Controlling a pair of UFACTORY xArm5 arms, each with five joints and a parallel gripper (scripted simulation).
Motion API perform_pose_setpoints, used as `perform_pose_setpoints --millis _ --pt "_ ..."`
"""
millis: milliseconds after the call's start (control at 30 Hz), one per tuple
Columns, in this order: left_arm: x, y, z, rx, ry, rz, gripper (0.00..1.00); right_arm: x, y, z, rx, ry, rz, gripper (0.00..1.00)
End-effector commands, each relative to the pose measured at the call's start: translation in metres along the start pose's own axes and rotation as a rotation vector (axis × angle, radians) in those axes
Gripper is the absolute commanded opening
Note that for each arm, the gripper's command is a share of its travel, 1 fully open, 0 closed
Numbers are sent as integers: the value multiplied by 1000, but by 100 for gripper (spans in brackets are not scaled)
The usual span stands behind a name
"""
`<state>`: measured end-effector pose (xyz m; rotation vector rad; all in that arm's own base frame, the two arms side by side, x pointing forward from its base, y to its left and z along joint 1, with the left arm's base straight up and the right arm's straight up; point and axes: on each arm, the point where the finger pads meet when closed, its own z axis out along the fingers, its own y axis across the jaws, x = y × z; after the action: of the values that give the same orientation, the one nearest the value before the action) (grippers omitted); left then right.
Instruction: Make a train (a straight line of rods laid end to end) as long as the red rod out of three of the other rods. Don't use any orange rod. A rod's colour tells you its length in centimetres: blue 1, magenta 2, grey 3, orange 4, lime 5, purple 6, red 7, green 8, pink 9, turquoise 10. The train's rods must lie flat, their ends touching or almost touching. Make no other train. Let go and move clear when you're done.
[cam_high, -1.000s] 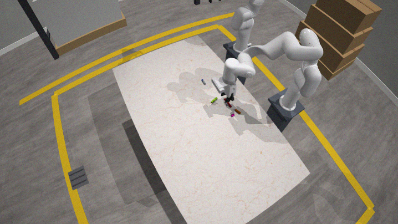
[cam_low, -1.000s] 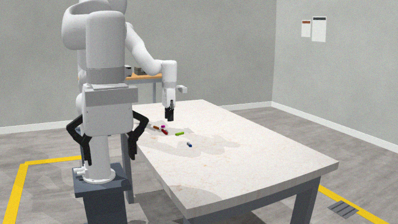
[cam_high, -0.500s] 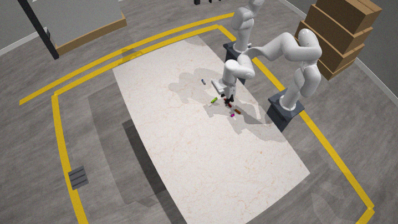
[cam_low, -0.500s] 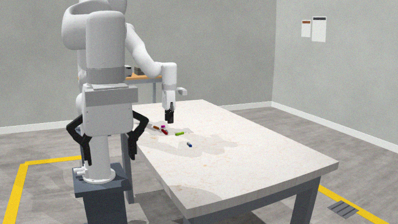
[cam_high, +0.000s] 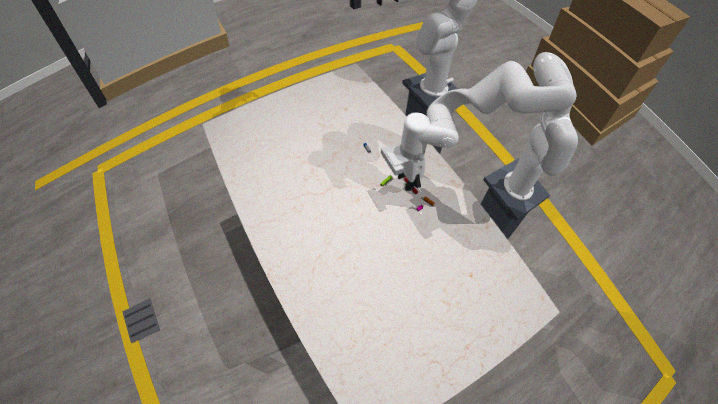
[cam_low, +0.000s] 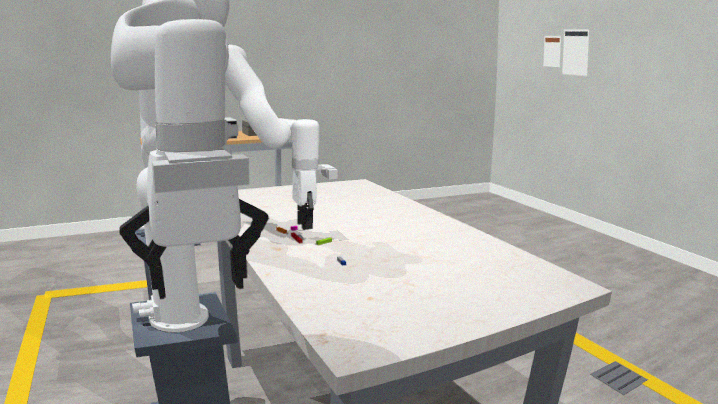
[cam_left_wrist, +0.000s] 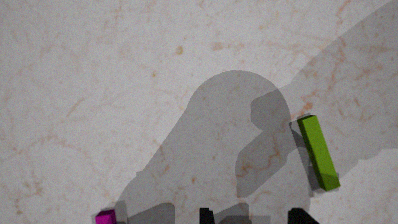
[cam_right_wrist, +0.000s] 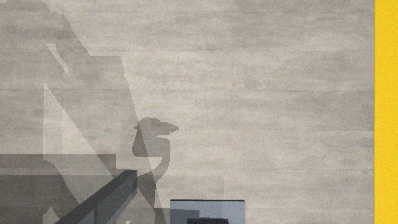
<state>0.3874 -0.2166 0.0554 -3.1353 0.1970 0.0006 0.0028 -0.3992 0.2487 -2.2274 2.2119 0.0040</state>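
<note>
Left hand (cam_high: 412, 184) (cam_low: 305, 221) (cam_left_wrist: 252, 216): part open, apparently empty, poised low by the red rod (cam_high: 414, 190) (cam_low: 296, 237), presumably for a nearby pick. Right hand (cam_low: 200, 290): wide open, off the tabletop (cam_high: 321, 251) (cam_low: 426, 281), likely parked to give you room. From above, lime rod (cam_high: 386, 180) (cam_low: 323, 241) (cam_left_wrist: 319, 152) lies flat, long axis lower left to upper right, roughly crosswise to red. Blue piece (cam_high: 367, 147) (cam_low: 342, 262) sits apart, roughly parallel to red; you cannot tell whether grey adjoins it. Magenta rod (cam_high: 419, 207) (cam_low: 294, 228) (cam_left_wrist: 105, 217) lies near orange rod (cam_high: 428, 200) (cam_low: 281, 230).
</note>
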Motion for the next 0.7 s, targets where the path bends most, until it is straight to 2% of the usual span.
perform_pose_setpoints --millis 0,667 --pt "1 0 7 -1 4 0 48 1 0 -1 0 4 0 100" --pt "1 0 18 -1 4 0 48 1 0 -1 0 4 0 100"
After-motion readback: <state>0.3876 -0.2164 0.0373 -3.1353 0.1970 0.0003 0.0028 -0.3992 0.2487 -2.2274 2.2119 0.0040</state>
